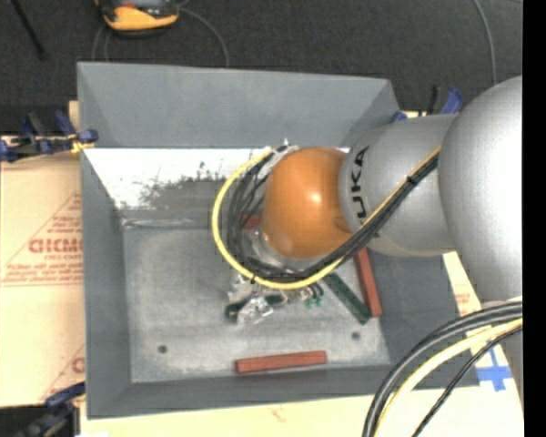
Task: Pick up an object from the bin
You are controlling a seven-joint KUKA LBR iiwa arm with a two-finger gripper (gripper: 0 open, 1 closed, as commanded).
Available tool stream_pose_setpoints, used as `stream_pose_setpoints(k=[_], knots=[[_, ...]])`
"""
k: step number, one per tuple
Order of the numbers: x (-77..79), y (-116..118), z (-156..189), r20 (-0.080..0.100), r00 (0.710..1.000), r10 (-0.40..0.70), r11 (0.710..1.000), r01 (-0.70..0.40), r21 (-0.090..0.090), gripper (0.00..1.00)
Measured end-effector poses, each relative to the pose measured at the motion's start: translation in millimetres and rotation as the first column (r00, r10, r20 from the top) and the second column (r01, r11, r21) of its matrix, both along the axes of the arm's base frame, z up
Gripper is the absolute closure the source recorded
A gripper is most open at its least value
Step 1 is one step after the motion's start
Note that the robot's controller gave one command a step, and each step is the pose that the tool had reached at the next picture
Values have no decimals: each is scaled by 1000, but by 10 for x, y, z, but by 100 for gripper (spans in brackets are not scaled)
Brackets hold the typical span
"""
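My gripper (248,306) hangs low over the middle of the bin floor, mostly hidden under the arm's orange dome. Just to its right lies a dark green stick (348,299), running diagonally toward the bin's right side. A red-brown bar (368,285) lies beside that stick, against the right wall. A second red-brown bar (281,362) lies flat along the front wall, a little below and to the right of the gripper. Nothing can be seen held in the gripper.
The arm reaches in from the right and covers the back right part of the bin, with yellow and black cables looped around the dome. The left half of the bin floor is bare grey metal.
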State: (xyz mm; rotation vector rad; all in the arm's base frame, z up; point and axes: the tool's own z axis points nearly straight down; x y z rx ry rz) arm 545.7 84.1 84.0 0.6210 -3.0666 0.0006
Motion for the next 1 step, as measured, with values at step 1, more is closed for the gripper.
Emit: stream_pose_setpoints(k=[1], knots=[[-225,-112,1444,16,1000,-12,1000,12,4,100]])
